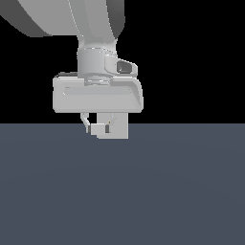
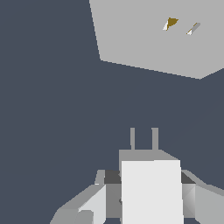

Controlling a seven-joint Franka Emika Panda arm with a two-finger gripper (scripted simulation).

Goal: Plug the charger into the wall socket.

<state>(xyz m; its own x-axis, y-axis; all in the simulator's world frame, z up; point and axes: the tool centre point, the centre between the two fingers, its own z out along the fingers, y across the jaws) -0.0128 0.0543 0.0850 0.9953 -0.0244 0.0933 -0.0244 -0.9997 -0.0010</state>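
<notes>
In the exterior view, the Panda arm comes down from the top of the picture, its wrist pointing straight down and the wide grey hand body level above the dark blue-grey floor [image 1: 182, 191]. The gripper [image 1: 106, 128] hangs just under that body, its short fingers [image 1: 98, 129] pressed close against a small white block, the charger [image 1: 117, 125]. The charger sits between the fingers, directly below the hand and touching them, and its lower edge lies against the dark floor area in the picture; whether it is off the floor cannot be told from this view. The wall socket shows here as a pale grey block behind the gripper, partly hidden.

In the wrist view, the gripper [image 2: 148, 197] is clamped on the charger [image 2: 151, 192], which fills the space between the grey fingers [image 2: 94, 205] as a bright white box. Two thin grey prongs [image 2: 143, 139] stick out from the charger's far face, side by side and parallel, pointing away from the hand. Ahead of the prongs and well apart from them, across bare dark floor [image 2: 48, 109], stands the wall socket [image 2: 144, 43], a flat pale plate seen at an angle. Two small slots [image 2: 171, 22] on it, one showing gold, lie beyond the prongs and off to one side of their line.
</notes>
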